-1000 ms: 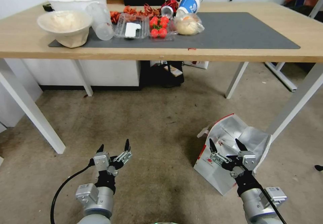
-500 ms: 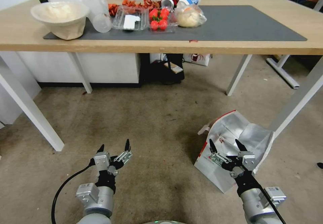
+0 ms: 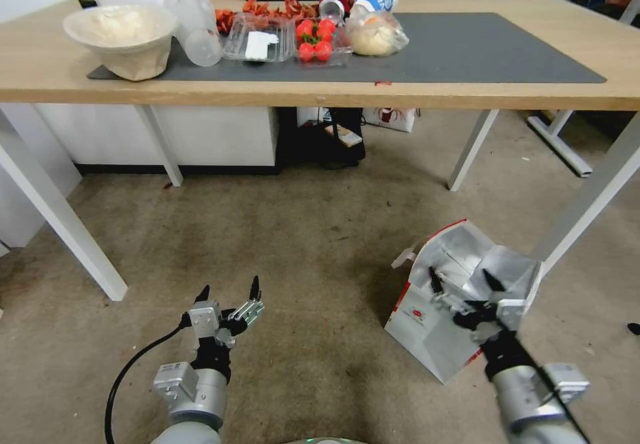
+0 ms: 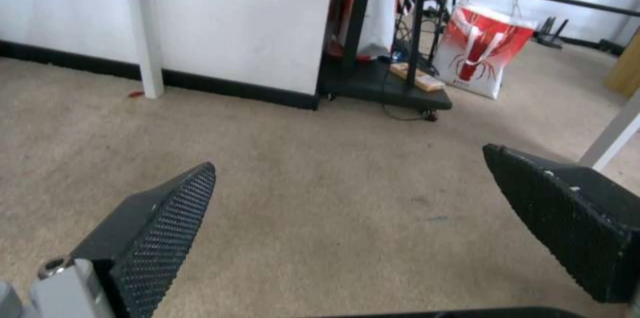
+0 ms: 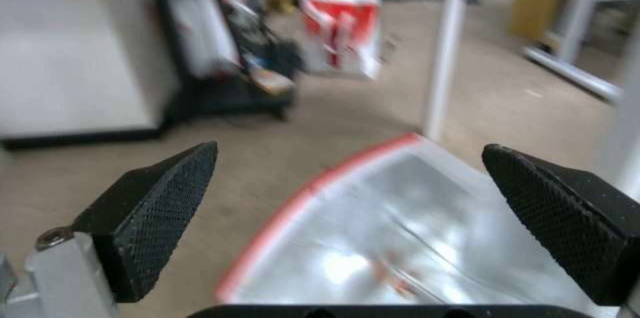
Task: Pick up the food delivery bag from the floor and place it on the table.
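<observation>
The food delivery bag [image 3: 427, 324] stands open on the floor [image 3: 300, 231] at the right, beside a white table leg; its white side shows a small red logo, and the foil lining [image 5: 400, 238] has a red rim. My right gripper [image 3: 463, 277] hangs open over the bag's mouth, fingers apart with nothing between them; the right wrist view has the gripper [image 5: 350, 147] just above the lining. My left gripper [image 3: 229, 291] is open over bare carpet at the lower left, and the left wrist view shows this gripper [image 4: 350, 157] empty. The table [image 3: 467, 94] stretches across the far side.
A dark grey mat [image 3: 467, 51] covers the tabletop's middle and right. At its left end sit a white bowl [image 3: 120, 31], clear cups and a cherry tomato box [image 3: 315, 41]. White legs [image 3: 587, 197] slant down near the bag. A black stand [image 3: 320, 144] and a red-and-white bag [image 4: 483, 52] sit beneath.
My right gripper has moved forward and slightly right, further over the bag's open mouth. The left arm has stayed put. The camera dipped slightly earlier.
</observation>
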Available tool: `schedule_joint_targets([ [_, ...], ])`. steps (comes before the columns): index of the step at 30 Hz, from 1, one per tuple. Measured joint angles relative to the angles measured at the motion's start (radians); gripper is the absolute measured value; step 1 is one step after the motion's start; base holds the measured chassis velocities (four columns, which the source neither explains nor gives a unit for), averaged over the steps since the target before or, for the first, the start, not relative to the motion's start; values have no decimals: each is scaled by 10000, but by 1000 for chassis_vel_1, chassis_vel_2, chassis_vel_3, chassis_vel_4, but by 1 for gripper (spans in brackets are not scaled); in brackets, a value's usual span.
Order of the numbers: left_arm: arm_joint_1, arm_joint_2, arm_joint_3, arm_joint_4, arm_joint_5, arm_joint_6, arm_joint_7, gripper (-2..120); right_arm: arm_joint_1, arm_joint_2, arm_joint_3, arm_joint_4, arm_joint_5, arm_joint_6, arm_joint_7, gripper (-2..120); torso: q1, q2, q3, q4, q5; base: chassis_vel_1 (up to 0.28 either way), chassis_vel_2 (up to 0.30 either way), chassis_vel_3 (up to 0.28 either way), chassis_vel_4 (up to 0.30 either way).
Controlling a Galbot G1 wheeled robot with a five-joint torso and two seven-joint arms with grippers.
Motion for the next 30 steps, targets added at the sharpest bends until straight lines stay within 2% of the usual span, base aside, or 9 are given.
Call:
schedule_joint_targets([
  [2,18,4,1,-31,18,-12,8,100,43,-553,129,114,358,-888,932,100,1,7,0,1,0,0,0,0,0],
  [3,18,4,1,-31,18,-12,8,100,43,-553,129,114,358,-888,932,100,1,7,0,1,0,0,0,0,0],
  [5,34,-3,5,-67,34,-34,9,100,280,-1164,238,282,965,-2254,2323,100,3,15,0,-1,3,0,0,0,0],
  [6,34,-3,5,-67,34,-34,9,100,280,-1164,238,282,965,-2254,2323,100,3,15,0,-1,3,0,0,0,0],
  [9,44,22,10,-77,38,-62,-1,100,728,-1863,526,250,2179,-3399,3665,100,5,23,0,-1,-1,0,0,0,0],
  [14,64,23,11,-96,36,-122,-16,100,1214,-2574,628,-570,3327,-3916,4561,100,7,28,0,1,3,0,0,0,0],
  [18,72,6,12,-107,33,-138,-25,100,2120,-3268,547,-2070,5494,-4362,5796,100,8,36,0,-1,0,0,0,0,0],
  [22,83,-52,15,-102,77,-139,-26,100,2649,-3505,285,-2714,6285,-4507,6184,100,9,40,0,1,1,0,0,0,0],
  [30,98,-147,-11,-74,129,-179,-69,100,3115,-3831,-96,-3341,6832,-4677,6576,100,9,46,1,-2,-2,0,0,0,0],
])
